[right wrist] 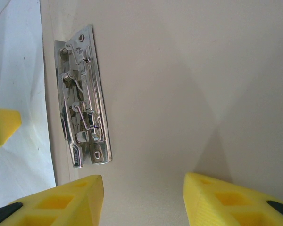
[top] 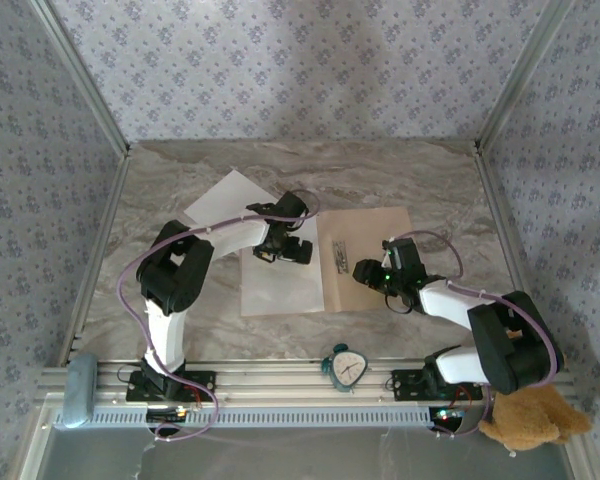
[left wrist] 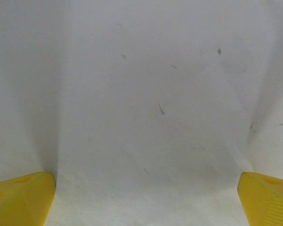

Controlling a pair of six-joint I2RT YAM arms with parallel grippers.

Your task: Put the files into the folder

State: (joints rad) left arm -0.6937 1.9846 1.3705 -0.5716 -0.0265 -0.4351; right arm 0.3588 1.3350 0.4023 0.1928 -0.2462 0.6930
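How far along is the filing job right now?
Done: folder lies open, clip exposed. In hand: open left gripper hangs over one sheet; right gripper, holding nothing, hovers by the clip. Remaining: that sheet and the other sheet aren't clipped in.

- left gripper [left wrist: 146,201]: jaws spread wide, flat white sheet [left wrist: 146,94] between the fingers, nothing in the way
- right gripper [right wrist: 142,200]: bare folder [right wrist: 193,94] board between the fingers; raised metal clip [right wrist: 82,96] ahead of its left finger

The tan folder [top: 375,235] is laid open flat beneath the right hand [top: 365,271], its metal clip [right wrist: 82,94] exposed; the white files [top: 280,290] are spread under the left hand [top: 285,252].
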